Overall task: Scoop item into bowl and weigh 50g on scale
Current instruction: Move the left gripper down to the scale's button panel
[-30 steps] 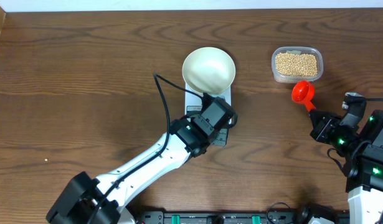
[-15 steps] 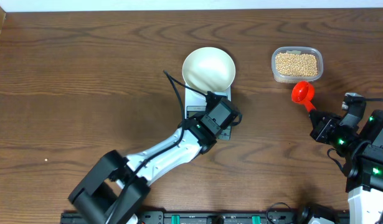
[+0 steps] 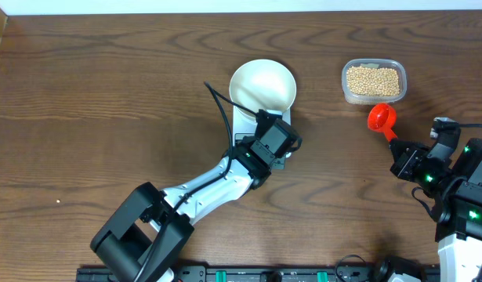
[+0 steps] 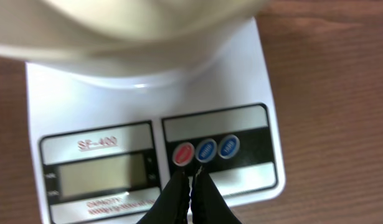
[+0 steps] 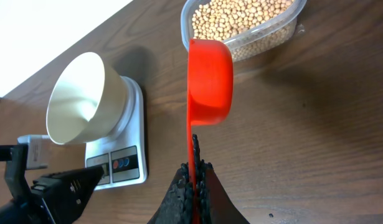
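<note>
Left gripper [image 4: 191, 179]: jaws together, tips at the scale [image 4: 241, 81] buttons; display looks blank, though blurred. Bowl [image 3: 262, 84] sits on the scale, empty. Beans [image 3: 372, 80] in tub [image 3: 403, 81]: light, hard, free-rolling, so scoop rather than pinch. Right gripper [image 5: 195, 169] clamped on the red scoop [image 5: 210, 71] handle.

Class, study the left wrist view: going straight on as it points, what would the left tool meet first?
The shut left tool would likely meet the scale, at its panel near the red button; depth unclear.
</note>
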Available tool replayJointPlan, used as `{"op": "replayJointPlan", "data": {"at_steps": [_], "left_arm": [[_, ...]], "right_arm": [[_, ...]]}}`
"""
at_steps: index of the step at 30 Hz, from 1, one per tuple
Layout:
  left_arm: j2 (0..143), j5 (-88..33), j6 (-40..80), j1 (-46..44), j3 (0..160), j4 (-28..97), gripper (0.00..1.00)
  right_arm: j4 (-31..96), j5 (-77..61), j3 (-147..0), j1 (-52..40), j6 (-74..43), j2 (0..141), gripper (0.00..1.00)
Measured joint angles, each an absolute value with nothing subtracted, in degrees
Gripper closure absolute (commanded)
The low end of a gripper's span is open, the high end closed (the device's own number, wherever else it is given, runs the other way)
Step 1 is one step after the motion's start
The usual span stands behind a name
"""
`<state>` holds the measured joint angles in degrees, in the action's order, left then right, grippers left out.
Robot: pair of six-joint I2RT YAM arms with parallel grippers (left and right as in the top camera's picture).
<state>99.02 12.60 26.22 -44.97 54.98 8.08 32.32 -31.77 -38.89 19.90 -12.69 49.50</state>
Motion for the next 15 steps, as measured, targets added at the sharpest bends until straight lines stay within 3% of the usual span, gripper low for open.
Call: {"op": "replayJointPlan", "data": {"at_steps": [15], "left_arm": [[99.9,12.8,21.7,-44.2,55.0,6.0,0.93]], "right_arm": [[32.3,-31.6,-38.9,19.9,-12.7,49.5,0.99]]}}
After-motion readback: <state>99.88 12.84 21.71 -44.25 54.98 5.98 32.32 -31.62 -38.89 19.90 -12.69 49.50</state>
